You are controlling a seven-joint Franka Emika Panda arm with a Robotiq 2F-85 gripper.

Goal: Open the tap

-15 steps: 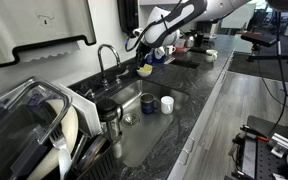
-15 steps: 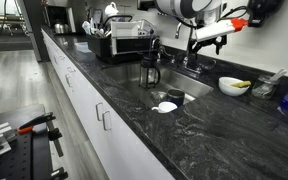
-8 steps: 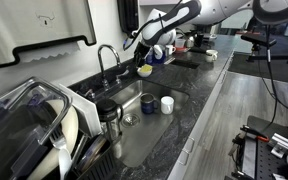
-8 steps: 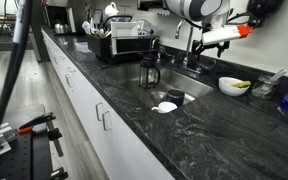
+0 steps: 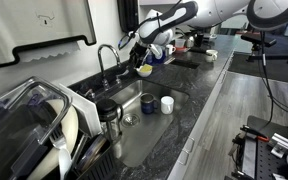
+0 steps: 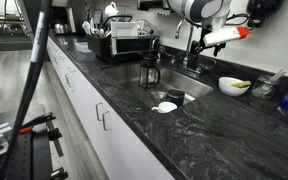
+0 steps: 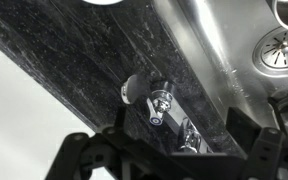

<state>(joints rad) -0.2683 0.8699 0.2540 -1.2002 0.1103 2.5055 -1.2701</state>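
Note:
The tap (image 5: 106, 62) is a chrome gooseneck behind the sink, also seen in an exterior view (image 6: 191, 50). In the wrist view I look down on its base and small chrome handles (image 7: 160, 104) on the dark stone counter. My gripper (image 5: 132, 43) hangs beside the neck of the tap, below its top, also in an exterior view (image 6: 206, 42). In the wrist view the gripper (image 7: 174, 160) is open; its two dark fingers stand wide apart with the tap's handles between them. It touches nothing that I can see.
The steel sink (image 5: 134, 92) holds a white cup (image 5: 167, 103) and a dark cup. A dark cylindrical jug (image 5: 109, 118) stands by the sink's edge (image 6: 150, 72). A dish rack (image 6: 124, 42) and a bowl with yellow contents (image 6: 233, 86) flank the sink.
My gripper has moved a little closer to the tap over the last second. Nothing else has moved.

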